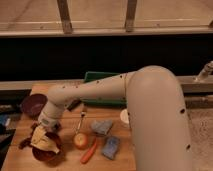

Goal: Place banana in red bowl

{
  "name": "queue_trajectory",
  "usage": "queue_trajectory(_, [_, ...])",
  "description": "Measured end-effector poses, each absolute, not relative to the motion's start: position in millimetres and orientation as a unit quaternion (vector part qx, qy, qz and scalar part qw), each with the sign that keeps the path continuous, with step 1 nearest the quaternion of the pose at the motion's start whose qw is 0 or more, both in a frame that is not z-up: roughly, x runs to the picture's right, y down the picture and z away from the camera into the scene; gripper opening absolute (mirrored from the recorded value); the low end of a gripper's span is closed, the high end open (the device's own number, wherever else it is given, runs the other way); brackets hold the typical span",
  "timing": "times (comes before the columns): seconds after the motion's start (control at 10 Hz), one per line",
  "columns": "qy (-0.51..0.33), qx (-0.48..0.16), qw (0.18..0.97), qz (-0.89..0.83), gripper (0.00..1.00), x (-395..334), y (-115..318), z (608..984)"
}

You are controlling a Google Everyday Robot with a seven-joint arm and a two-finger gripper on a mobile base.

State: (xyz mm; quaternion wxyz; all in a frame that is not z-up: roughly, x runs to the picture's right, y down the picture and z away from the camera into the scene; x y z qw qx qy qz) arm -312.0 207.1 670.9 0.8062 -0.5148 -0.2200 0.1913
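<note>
The pale yellow banana (43, 141) lies across the red bowl (52, 153) at the table's front left, and covers most of the bowl's inside. My gripper (41, 128) is right above the banana's far end, at the end of the white arm that reaches in from the right. I cannot tell whether it still holds the banana.
A maroon bowl (33, 105) stands behind the red bowl at the left. An apple (81, 141), a carrot (89, 151), two blue items (102, 126) (111, 146) and a utensil (82, 120) lie on the wooden table (20, 131). A green tray (98, 78) is at the back.
</note>
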Motion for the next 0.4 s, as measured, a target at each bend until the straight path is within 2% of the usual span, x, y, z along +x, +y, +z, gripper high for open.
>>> queue_trajectory(0.2, [-0.217, -0.486, 0.825, 0.190, 0.80, -307, 188, 663])
queue_trajectory(0.4, [-0.224, -0.426, 0.852, 0.205, 0.80, -297, 157, 652])
